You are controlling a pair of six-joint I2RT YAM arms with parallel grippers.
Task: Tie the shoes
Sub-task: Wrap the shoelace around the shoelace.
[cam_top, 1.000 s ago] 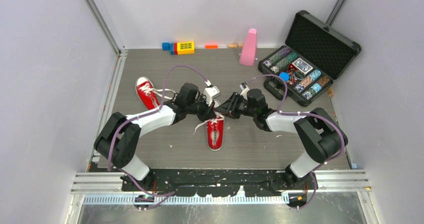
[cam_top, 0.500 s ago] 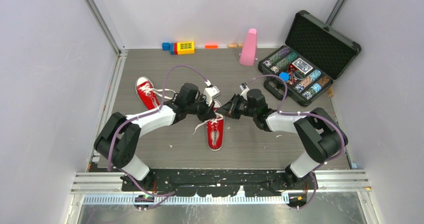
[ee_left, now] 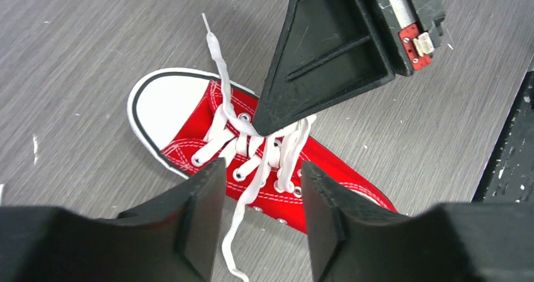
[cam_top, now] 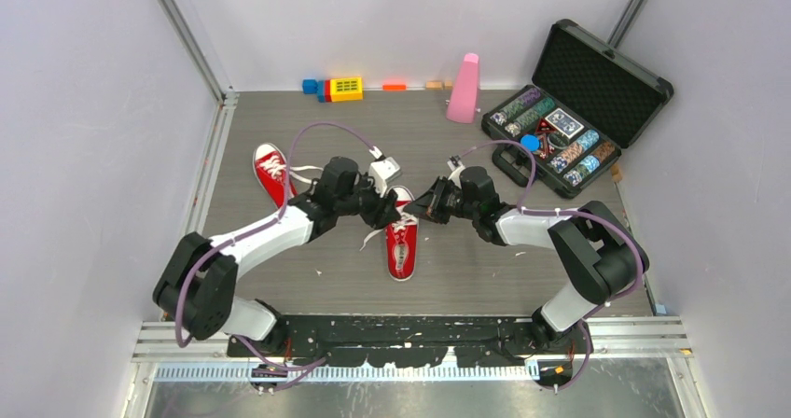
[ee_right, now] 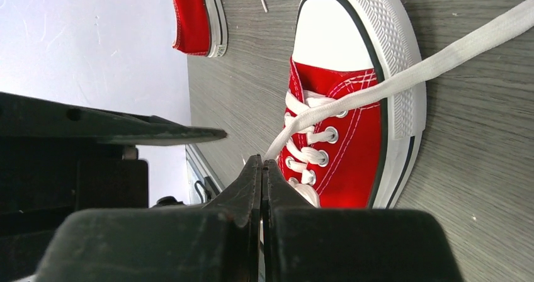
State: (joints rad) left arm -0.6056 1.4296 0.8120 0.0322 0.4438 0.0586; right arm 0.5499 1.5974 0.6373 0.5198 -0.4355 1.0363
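Observation:
One red shoe [cam_top: 402,246] lies mid-table with its white toe cap toward the back, and both grippers meet over its laces. My right gripper [ee_right: 262,161] is shut on a white lace [ee_right: 403,77] that runs taut from its tip across the toe; in the left wrist view its tip [ee_left: 264,126] rests on the lace crossing. My left gripper [ee_left: 262,169] stands open just above the shoe [ee_left: 195,129]. A loose lace end [ee_left: 242,206] hangs between its fingers, untouched. The other shoe [cam_top: 272,174] lies at the left, laces loose.
An open black case of poker chips [cam_top: 569,119] sits at the back right, with a pink cone-shaped object [cam_top: 464,90] beside it. Coloured blocks [cam_top: 340,88] line the back wall. A metal rail [cam_top: 210,157] runs along the table's left side.
My left gripper has opened, let go of the lace and risen slightly. My right gripper has closed on the lace and stayed in place.

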